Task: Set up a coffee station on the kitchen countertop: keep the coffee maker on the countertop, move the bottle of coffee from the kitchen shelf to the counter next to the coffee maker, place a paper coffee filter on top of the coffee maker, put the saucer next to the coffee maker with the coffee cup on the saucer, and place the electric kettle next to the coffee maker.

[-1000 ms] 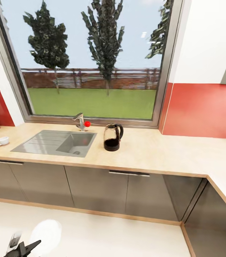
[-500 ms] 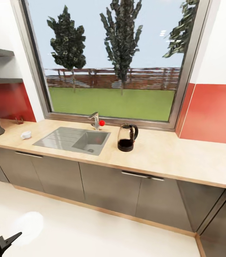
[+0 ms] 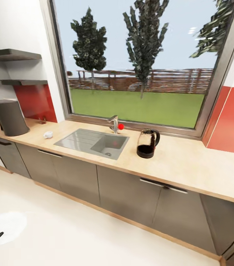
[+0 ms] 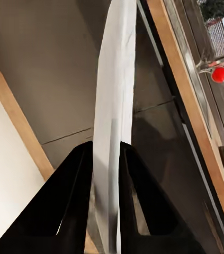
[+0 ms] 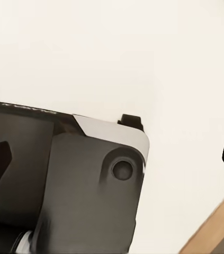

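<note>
Camera panned left, kettle (image 3: 147, 143) with dark base, left end effector (image 4: 106, 174) clamping saucer (image 4: 114, 106).

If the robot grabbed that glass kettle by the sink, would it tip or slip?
The electric kettle looks tall on a narrow dark base, so a push up high might tip it. Its glass body is probably slippery and breakable; the side handle seems the safer grip.

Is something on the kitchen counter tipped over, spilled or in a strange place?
Nothing stands out. The coffee maker, the coffee cup and the electric kettle all stand upright on the countertop, and no spill shows. The left gripper holds a thin white saucer edge-on.
</note>
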